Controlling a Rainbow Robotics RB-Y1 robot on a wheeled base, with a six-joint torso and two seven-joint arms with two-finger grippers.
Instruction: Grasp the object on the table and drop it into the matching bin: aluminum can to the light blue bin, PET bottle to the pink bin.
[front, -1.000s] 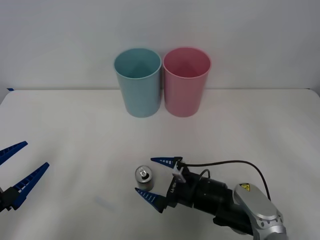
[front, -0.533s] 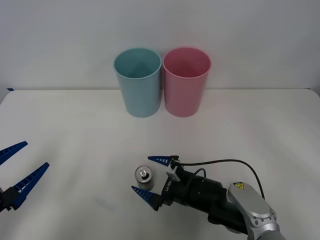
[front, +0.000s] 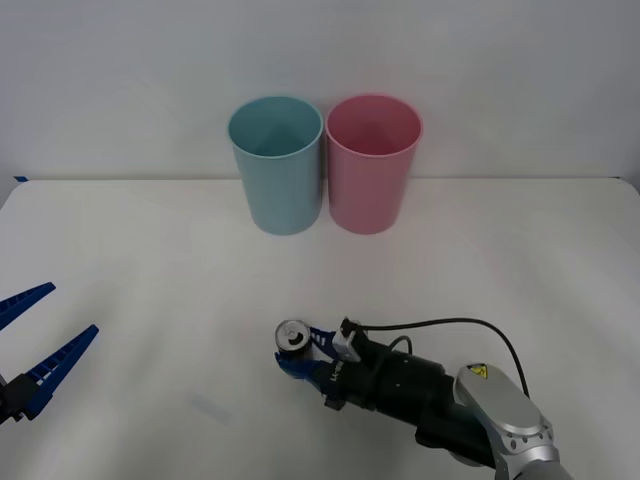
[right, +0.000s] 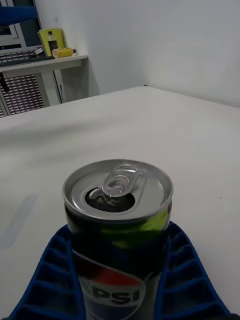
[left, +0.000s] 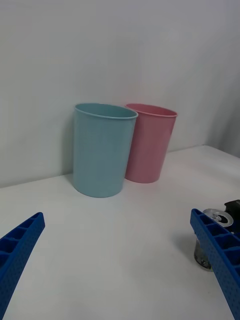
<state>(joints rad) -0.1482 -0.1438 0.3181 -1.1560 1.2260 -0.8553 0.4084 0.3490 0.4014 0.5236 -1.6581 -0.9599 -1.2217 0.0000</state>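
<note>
Since half a second ago, the right gripper has been closed, its ribbed blue fingers now clamped on the aluminum can, which stands upright on the smooth white table, well in front of the light blue bin. That tapered bin touches the pink bin. Left of the can, the left gripper is held spread.
</note>
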